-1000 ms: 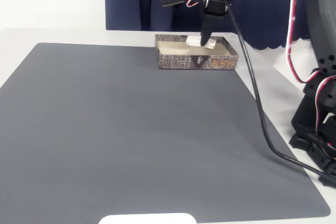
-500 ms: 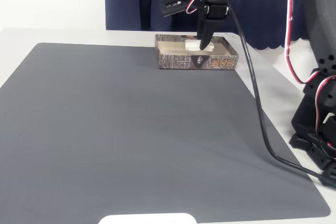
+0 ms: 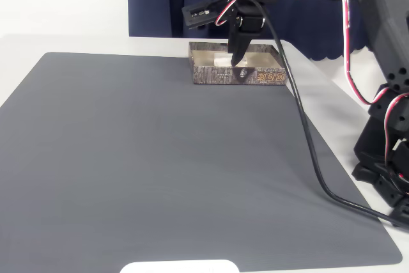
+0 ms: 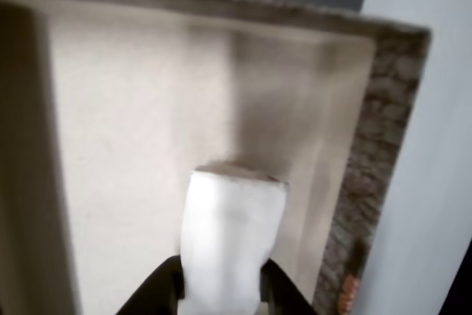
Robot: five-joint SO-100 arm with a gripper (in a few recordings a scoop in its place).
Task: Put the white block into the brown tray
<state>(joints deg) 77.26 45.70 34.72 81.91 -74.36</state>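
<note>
White block (image 4: 230, 237) between fingers (image 4: 164, 289), inside brown tray (image 3: 217, 73).

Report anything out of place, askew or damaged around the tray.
Nothing stands out. The brown tray sits square at the far edge of the grey mat, with no visible damage. The gripper holds the white block between its fingers over the tray's pale inside.

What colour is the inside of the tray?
Pale cream, seen best in the wrist view: brown tray.
</note>
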